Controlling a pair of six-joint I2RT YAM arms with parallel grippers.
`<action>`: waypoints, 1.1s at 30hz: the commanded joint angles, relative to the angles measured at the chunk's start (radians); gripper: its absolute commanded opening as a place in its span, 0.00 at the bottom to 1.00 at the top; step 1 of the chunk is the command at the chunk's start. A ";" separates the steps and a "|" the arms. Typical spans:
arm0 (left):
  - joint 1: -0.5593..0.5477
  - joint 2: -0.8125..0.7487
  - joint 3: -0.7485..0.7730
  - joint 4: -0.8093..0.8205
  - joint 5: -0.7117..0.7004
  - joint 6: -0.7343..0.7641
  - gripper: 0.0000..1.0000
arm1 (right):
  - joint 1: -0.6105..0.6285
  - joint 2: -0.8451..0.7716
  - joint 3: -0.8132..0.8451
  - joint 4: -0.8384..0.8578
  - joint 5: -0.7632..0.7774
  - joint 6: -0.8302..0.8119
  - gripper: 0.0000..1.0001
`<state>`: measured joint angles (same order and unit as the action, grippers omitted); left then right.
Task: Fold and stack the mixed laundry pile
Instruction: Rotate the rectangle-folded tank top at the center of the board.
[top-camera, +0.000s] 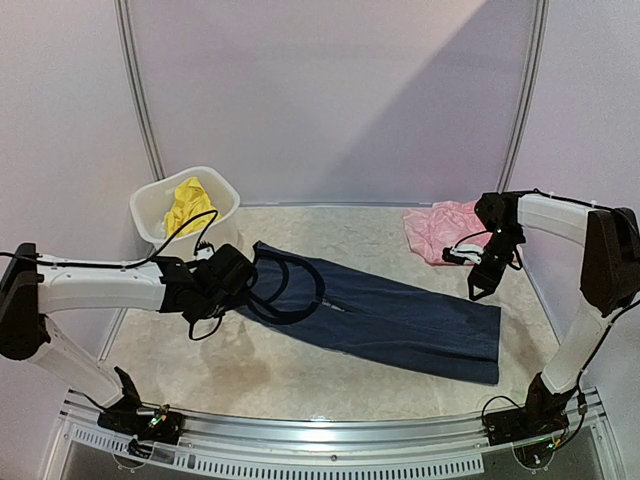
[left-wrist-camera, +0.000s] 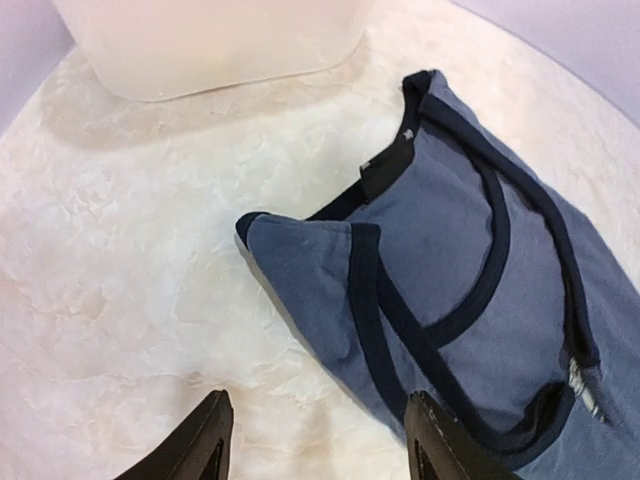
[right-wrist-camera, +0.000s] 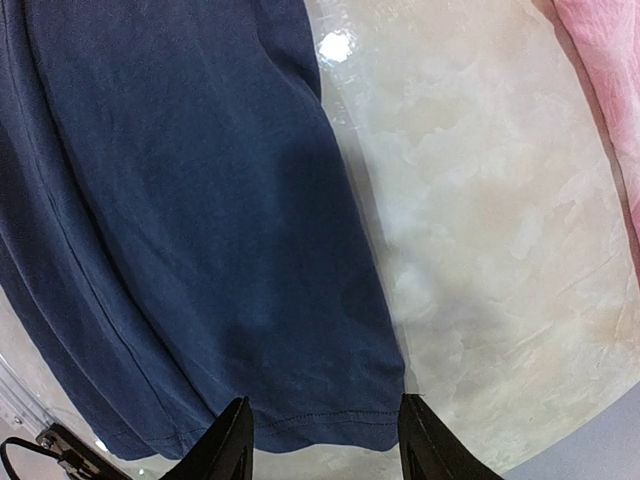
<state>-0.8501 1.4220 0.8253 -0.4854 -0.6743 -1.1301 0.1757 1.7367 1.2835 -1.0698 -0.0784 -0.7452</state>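
**A:** Right, the navy top (top-camera: 390, 320) lies flat on the table (top-camera: 300, 375), and its long axis is the whole story. It runs on a slant, neck and armholes up at the left, hem down at the right.

**B:** So each arm has an end of its own. The left tool (left-wrist-camera: 318, 420) hangs over the shoulder end, jaws standing apart with nothing in them. The bound armhole edge sits just ahead of it, towards its right finger.

**A:** And the right tool (right-wrist-camera: 324, 410)?

**B:** Parted as well, and empty. The stitched hem runs straight across between its fingertips, so the cloth lies right under it (whether the tips brush the fabric, I cannot tell).

**A:** For a fold across the length, then, I'd judge that either arm could pick up its end and carry it along that slanted axis towards the other. A lengthwise fold wants both arms, lifting the same long edge together.

**B:** What else is around?

**A:** A pink piece (top-camera: 440, 228) lies bunched at the far right of the table, just beyond the right arm and apart from the top. A yellow piece (top-camera: 187, 205) sits in the white tub (top-camera: 150, 210) at the far left, behind the left arm.

**B:** Anything in the way?

**A:** Nothing lies on the top itself. The tub stands near the neck end, though, so a wide swing by the left arm could clip it. The near hem corner also lies close to the table's front edge.
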 joint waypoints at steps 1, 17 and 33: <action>0.049 0.043 -0.046 0.123 0.020 -0.127 0.59 | -0.004 0.004 0.020 -0.020 -0.020 -0.001 0.50; 0.232 0.312 0.019 0.318 0.200 -0.061 0.43 | -0.006 -0.001 0.018 -0.022 -0.009 -0.013 0.50; 0.282 0.608 0.349 0.305 0.340 0.130 0.01 | -0.027 0.010 0.020 -0.019 -0.001 -0.015 0.50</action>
<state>-0.5983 1.9640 1.0988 -0.1509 -0.3885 -1.0664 0.1616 1.7367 1.2842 -1.0775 -0.0826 -0.7498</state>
